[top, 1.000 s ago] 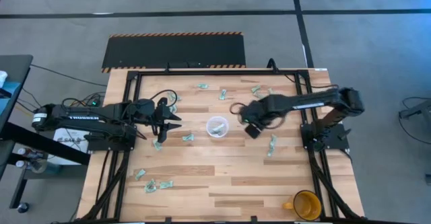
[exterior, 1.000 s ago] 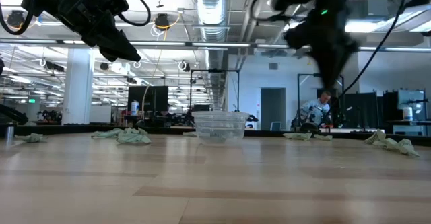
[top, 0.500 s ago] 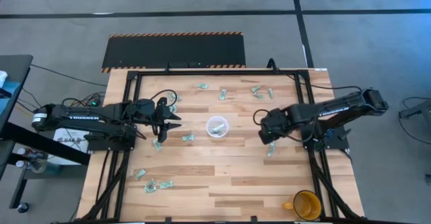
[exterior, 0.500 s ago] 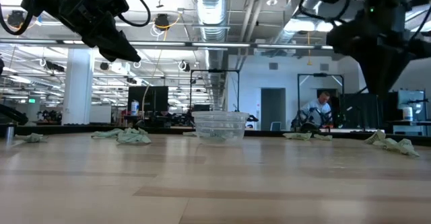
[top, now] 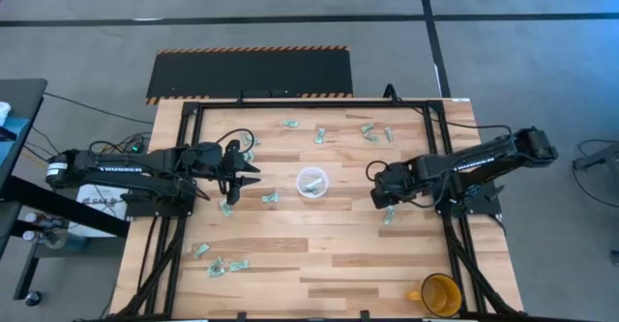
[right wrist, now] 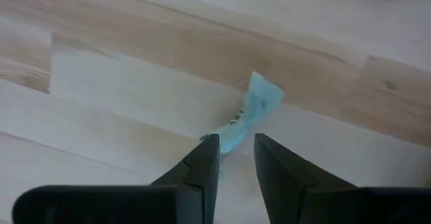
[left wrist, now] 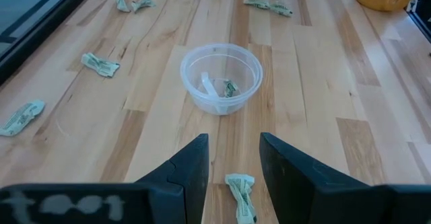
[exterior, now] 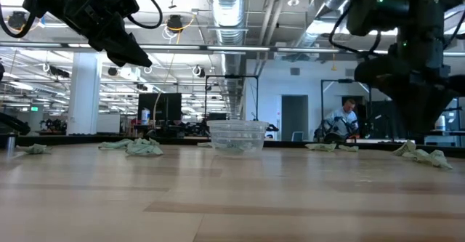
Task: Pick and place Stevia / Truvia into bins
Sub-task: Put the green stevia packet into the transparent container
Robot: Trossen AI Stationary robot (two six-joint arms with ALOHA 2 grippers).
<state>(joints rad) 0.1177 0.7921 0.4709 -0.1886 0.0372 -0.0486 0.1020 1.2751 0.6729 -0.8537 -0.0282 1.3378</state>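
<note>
A: Our bench (top: 319, 264) lies mostly bare around the cup (top: 311, 182); sachets (top: 228, 265) sit scattered toward its edges.

B: Our right gripper (right wrist: 236, 158) is above one sachet (right wrist: 248, 113), fingers parted. The left gripper (left wrist: 234, 158), released, hovers left of the cup. Contact is hidden from us.

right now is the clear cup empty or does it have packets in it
Not empty. The clear cup stands upright on the table with at least two sachets lying in its bottom, seen in the left wrist view.
</note>
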